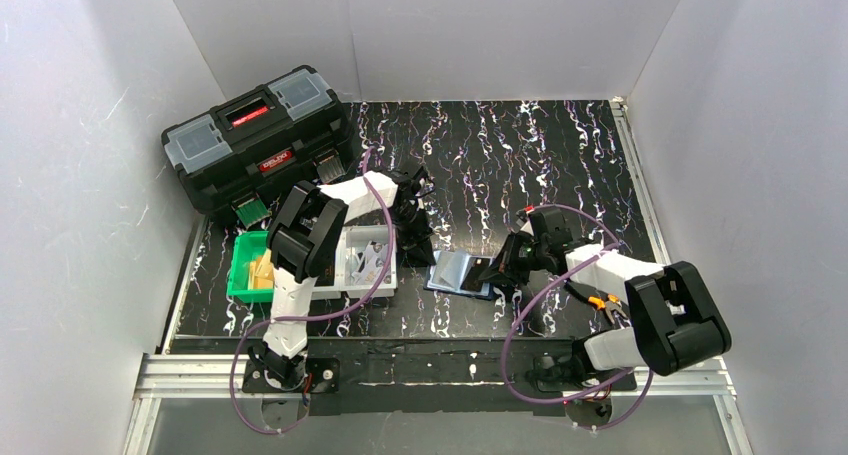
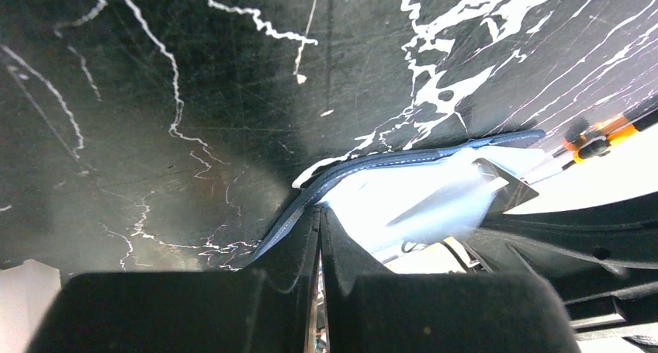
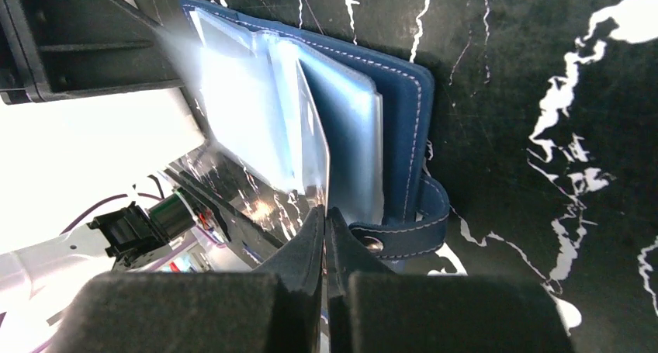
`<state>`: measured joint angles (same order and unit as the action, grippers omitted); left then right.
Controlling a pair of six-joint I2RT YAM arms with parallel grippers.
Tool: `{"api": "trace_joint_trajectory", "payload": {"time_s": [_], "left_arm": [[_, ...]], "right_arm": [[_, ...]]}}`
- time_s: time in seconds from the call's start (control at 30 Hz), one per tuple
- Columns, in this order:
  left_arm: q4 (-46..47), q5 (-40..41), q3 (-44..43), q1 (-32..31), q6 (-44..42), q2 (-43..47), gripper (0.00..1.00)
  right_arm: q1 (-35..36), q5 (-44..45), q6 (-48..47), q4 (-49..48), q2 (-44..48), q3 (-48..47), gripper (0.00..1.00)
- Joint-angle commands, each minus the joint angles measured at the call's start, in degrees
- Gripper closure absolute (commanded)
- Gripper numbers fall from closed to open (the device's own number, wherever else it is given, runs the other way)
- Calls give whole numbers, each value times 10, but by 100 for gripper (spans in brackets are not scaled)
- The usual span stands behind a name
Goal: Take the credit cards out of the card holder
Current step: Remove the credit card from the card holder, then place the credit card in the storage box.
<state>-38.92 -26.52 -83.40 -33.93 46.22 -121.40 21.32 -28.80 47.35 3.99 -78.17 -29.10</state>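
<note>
Toolbox [image 1: 258, 140] red labels (writing illegible); right gripper [image 3: 324, 212] pinches black card in card holder [image 3: 403, 89].

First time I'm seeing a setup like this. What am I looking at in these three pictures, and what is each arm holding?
These are two robot arms bolted at the near edge of a black marbled table. The wide picture looks down from above and behind them; the other two come from a camera on each wrist, looking along its own pincer. Between the arms lies an opened navy card holder with clear pockets. The left gripper is shut on its blue cover edge; the right gripper is shut on a black card. Also on the table: a black toolbox, a green bin, a white tray and orange-handled pliers. I cannot make out another card in the pockets.
</note>
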Motion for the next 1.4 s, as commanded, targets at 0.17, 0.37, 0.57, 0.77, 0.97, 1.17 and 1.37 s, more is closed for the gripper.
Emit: {"api": "trace_joint_trajectory", "payload": {"time_s": [0.17, 0.37, 0.57, 0.77, 0.97, 1.17, 1.37], "left_arm": [[-23, 217, 11, -6, -35, -52, 100], [-37, 215, -14, -8, -50, -13, 100], [-69, 212, -62, -10, -72, 25, 100], [-84, 199, -93, -11, -86, 67, 77], [-95, 179, -111, -11, -100, 102, 56], [-105, 157, -133, -11, -117, 130, 49], [-99, 121, -133, -9, -131, 158, 47]], "right_arm": [[-12, 33, -26, 59, 51, 4, 99], [-15, 29, -31, 73, 72, -6, 99], [-16, 23, -31, 79, 77, -21, 99], [-17, 28, -34, 97, 93, -34, 99], [-18, 31, -31, 107, 102, -45, 99], [-18, 34, -31, 124, 108, -67, 99], [-19, 33, -32, 145, 123, -90, 99]]}}
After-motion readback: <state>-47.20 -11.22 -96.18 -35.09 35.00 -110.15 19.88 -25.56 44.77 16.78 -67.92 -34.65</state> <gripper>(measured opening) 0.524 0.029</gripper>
